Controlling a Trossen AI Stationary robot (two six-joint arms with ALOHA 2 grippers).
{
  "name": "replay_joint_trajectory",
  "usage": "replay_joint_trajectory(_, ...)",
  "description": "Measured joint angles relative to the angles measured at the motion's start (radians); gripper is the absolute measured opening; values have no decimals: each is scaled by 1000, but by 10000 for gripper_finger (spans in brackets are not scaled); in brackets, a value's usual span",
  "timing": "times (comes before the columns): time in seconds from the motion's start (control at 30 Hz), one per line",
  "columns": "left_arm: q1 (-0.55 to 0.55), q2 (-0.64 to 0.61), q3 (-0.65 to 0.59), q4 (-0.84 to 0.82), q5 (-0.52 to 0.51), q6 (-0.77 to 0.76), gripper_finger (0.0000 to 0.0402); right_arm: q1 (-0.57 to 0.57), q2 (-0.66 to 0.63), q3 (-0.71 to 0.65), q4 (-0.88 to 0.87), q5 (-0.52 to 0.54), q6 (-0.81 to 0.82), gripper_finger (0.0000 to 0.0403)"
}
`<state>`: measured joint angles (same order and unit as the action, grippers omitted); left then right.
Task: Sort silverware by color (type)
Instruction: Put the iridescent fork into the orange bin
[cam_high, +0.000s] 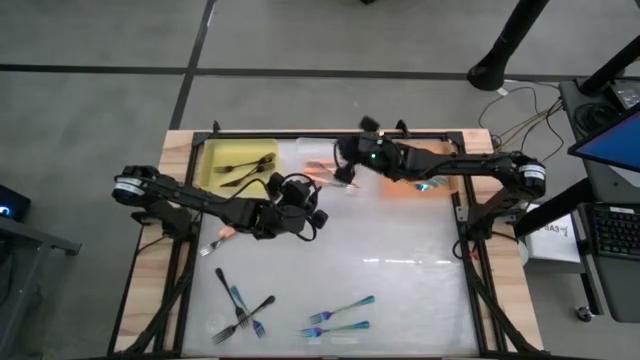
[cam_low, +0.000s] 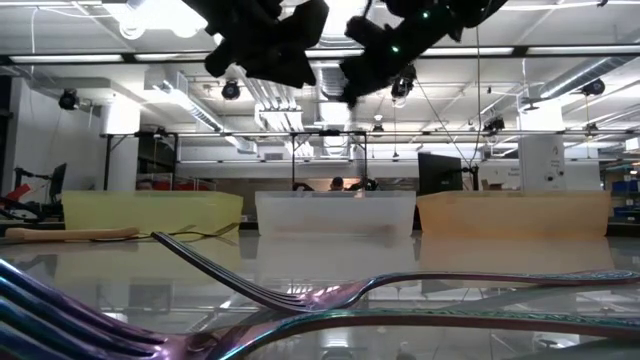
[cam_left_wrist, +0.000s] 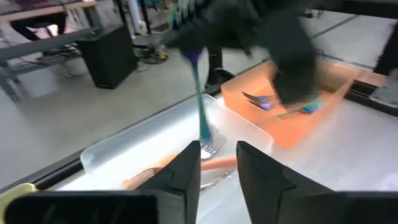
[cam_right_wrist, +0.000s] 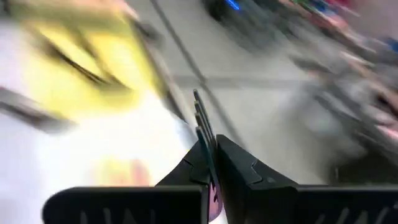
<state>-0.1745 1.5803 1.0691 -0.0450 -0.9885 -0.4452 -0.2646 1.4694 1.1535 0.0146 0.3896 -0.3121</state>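
My right gripper (cam_right_wrist: 211, 146) is shut on a teal-handled fork (cam_left_wrist: 200, 106) in the air over the clear bin (cam_high: 318, 165) at the table's far side. My left gripper (cam_left_wrist: 217, 152) stands open just in front of it, toward the table's near left, and the fork's handle end hangs right before the gap between its fingertips. The clear bin holds orange-handled forks (cam_left_wrist: 149, 177). Black forks lie in the yellow bin (cam_high: 232, 168), teal ones in the orange bin (cam_left_wrist: 292, 106). My right gripper pinches the fork's neck between its two fingers, which lie across the fork. The tines (cam_right_wrist: 200, 112) stick up above the fingertips. The fork is lifted clear and hangs down, handle end lowest, over the clear bin.
Loose forks lie on the table: an orange one (cam_high: 218, 240) under the left arm, black and teal ones (cam_high: 243, 308) at the near left, teal ones (cam_high: 340, 316) at the near middle. The three bins line the far edge.
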Motion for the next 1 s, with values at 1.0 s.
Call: replay_joint_trajectory(1.0,-6,0,0,-30,88,9,109,-131,-33,-121,-775,216,253,9)
